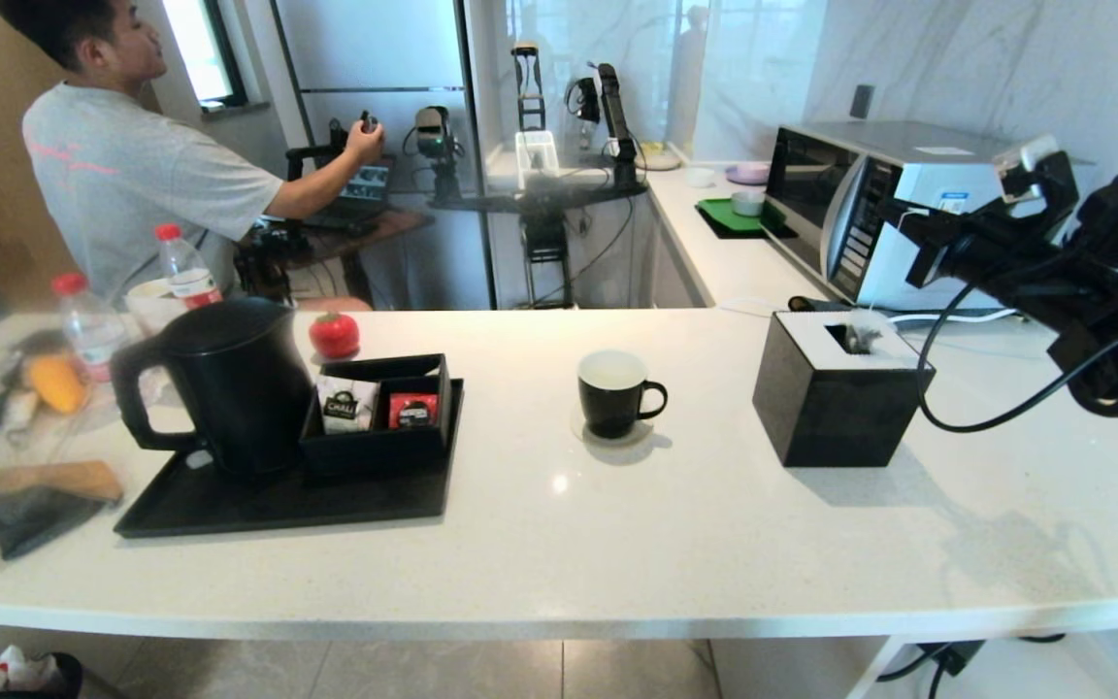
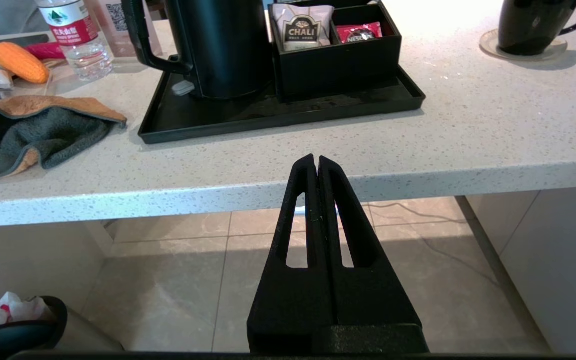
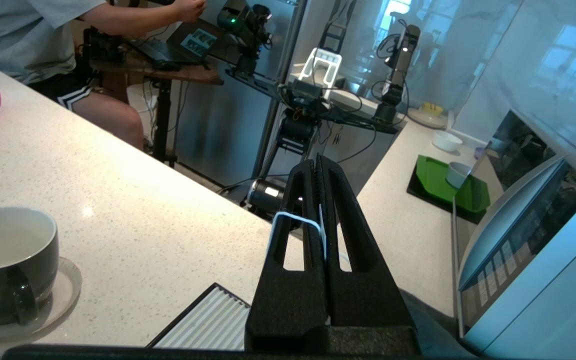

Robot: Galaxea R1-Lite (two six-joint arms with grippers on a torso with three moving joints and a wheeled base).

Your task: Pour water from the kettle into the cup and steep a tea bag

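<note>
Black kettle [image 1: 229,383] upright on tray; black cup [image 1: 614,391] upright on coaster.

The big matte black kettle [image 2: 218,45] is cut off at the top edge of the left wrist view, so its lid and spout do not show there. The small black mug with a white inside [image 2: 538,25] loses its rim at that same edge. In the right wrist view the mug [image 3: 10,265] is cut by the left edge — only part of it shows. A thin white string [image 3: 295,220] loops round the closed right gripper [image 3: 316,162], but the tea bag itself can be seen only in the head view, in the opening of the black box. In the head view, the right arm runs off the right edge, but the gripper tips there can be seen. The left side of that view is blurry — 2 clear plastic bottles with red caps [image 1: 83,325] look smeared.
</note>
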